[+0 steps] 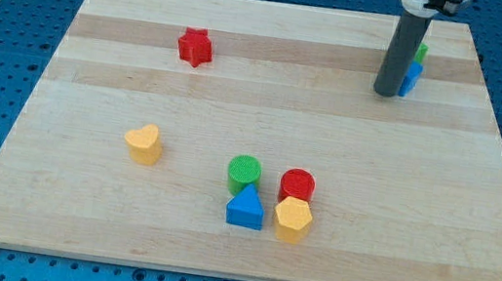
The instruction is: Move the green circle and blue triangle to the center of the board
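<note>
rod: upright, dark, view's top right | my tip [387, 93]: on board

My tip [387, 93] at board's [72, 224] top right, touching blue block [411, 79]; green block [422, 53] just behind, both partly hidden by rod; green circle [244, 173] touching blue triangle [245, 208] below; red circle [297, 184] above yellow hexagon [292, 219]; yellow heart [143, 143] left; red star [194, 47] upper left.

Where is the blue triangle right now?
The blue triangle sits low on the board, near the view's bottom centre, touching the green circle above it, with the yellow hexagon to its right.
</note>
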